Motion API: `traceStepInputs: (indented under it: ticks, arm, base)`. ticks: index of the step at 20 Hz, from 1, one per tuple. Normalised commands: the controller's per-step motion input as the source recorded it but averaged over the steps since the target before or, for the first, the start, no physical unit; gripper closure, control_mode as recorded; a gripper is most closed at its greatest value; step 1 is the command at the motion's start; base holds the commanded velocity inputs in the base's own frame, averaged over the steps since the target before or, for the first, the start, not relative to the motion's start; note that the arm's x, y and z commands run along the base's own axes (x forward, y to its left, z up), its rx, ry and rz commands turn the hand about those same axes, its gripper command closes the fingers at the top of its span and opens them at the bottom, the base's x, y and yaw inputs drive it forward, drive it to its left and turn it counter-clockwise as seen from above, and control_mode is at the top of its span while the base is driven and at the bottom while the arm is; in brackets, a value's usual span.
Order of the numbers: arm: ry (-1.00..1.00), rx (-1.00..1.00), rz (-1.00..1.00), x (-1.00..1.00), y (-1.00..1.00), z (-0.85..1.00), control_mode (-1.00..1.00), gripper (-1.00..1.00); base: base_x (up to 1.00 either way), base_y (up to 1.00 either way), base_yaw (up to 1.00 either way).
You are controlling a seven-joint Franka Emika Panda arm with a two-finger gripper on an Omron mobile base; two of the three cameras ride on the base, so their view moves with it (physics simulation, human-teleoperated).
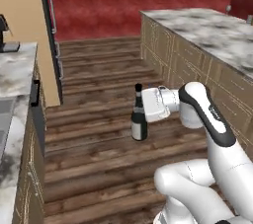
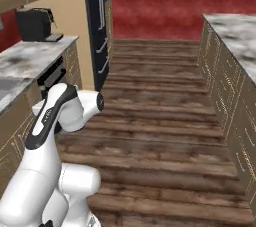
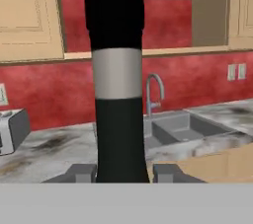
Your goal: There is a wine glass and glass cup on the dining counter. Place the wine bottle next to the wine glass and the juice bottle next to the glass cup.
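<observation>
The wine bottle (image 1: pixel 139 125) is slim and dark with a pale label, and it hangs upright above the wooden floor. My gripper (image 1: pixel 144 107) is shut on its upper body from the right side. In the hand view the wine bottle (image 3: pixel 120 119) rises up the middle, with a grey band below its black top. My gripper (image 3: pixel 123 173) has one fingertip pressed on each side of it. The wine glass, the glass cup and the juice bottle are out of view. I cannot tell whether the marble counter (image 1: pixel 217 33) on the right is the dining counter.
A marble worktop (image 1: pixel 17 70) with a sink and a coffee machine (image 2: pixel 34 23) runs along the left, and a dark tall cabinet (image 2: pixel 97 26) stands behind it. The wooden floor (image 2: pixel 160 121) lies open between the two counters. The hand view faces a sink, a tap (image 3: pixel 154 90) and a toaster (image 3: pixel 12 129).
</observation>
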Motion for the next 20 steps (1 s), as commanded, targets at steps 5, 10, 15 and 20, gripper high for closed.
traceStepInputs:
  ticks: [5, 10, 15, 20]
  arm:
    - [0.0, 0.0, 0.0, 0.0, 0.0, 0.0, 1.0, 1.0]
    - [0.0, 0.0, 0.0, 0.0, 0.0, 0.0, 1.0, 1.0]
    - [0.0, 0.0, 0.0, 0.0, 0.0, 0.0, 1.0, 1.0]
    - [0.0, 0.0, 0.0, 0.0, 0.0, 0.0, 1.0, 1.0]
  base:
    - [0.0, 0.05, -0.99]
    - [0.0, 0.04, -0.99]
    - [0.0, 0.03, -1.0]
    - [0.0, 0.02, -1.0]
